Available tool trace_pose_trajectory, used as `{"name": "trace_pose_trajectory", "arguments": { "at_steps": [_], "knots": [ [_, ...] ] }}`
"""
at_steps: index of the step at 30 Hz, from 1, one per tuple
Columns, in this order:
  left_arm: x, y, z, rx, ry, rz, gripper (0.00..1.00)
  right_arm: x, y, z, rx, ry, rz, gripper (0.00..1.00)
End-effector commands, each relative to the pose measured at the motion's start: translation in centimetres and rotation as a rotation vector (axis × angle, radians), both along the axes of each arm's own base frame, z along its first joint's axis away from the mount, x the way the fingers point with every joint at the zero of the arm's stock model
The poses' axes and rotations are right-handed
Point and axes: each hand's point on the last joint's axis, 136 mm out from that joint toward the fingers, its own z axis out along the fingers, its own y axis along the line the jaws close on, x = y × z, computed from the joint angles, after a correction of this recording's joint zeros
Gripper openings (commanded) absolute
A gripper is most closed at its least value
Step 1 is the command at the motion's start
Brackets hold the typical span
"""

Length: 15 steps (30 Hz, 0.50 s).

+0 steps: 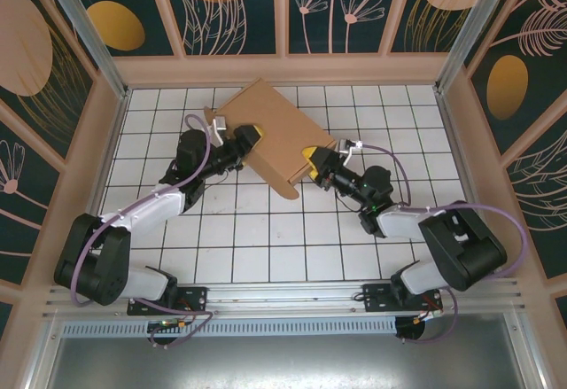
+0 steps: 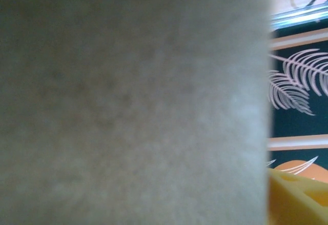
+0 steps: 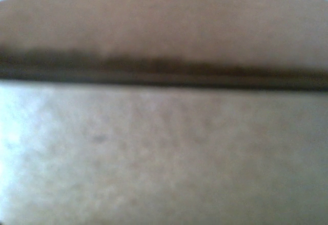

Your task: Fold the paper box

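The paper box [image 1: 270,132] is plain brown cardboard. It is held slantwise above the white grid table [image 1: 266,238], with a rounded flap [image 1: 288,190] hanging at its near corner. My left gripper [image 1: 248,136] is against the box's left side, one yellow finger [image 1: 252,131] lying on the cardboard. In the left wrist view blurred cardboard [image 2: 133,102] stands right before the lens and one yellow fingertip [image 2: 297,199] sits far out at the right, so the jaws are wide apart. My right gripper [image 1: 312,162] meets the box's near right edge. Cardboard with a dark fold line [image 3: 164,74] hides its fingers.
Wooden walls with dark leaf-pattern panels [image 1: 239,8] ring the table, and metal posts [image 1: 84,30] stand at the back corners. Both arm bases [image 1: 168,300] sit on the rail at the near edge. White grid shows in front of the box.
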Motion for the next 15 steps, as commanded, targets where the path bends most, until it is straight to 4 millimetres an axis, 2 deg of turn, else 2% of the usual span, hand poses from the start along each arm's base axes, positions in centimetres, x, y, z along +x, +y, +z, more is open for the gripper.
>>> {"name": "trace_pose_trajectory", "arguments": {
  "at_steps": [1, 5, 8, 12, 15],
  "knots": [
    [0.5, 0.6, 2.5, -0.083, -0.084, 0.071, 0.87, -4.9, 1.5, 8.4, 0.234, -0.254, 0.206, 0.34],
    [0.6, 1.1, 4.8, -0.145, -0.163, 0.102, 0.84, -5.0, 2.9, 9.0, 0.259, -0.241, 0.234, 0.34],
    [0.3, 1.5, 5.2, -0.179, -0.186, 0.115, 0.80, -5.1, 3.7, 9.8, 0.276, -0.244, 0.261, 0.34],
    [-0.1, 2.0, 5.2, -0.225, -0.172, 0.134, 0.65, -4.7, 3.8, 9.7, 0.287, -0.222, 0.255, 0.34],
    [-0.2, 2.2, 5.3, -0.246, -0.141, 0.146, 0.53, -4.5, 3.7, 9.0, 0.263, -0.223, 0.240, 0.40]
  ]
}}
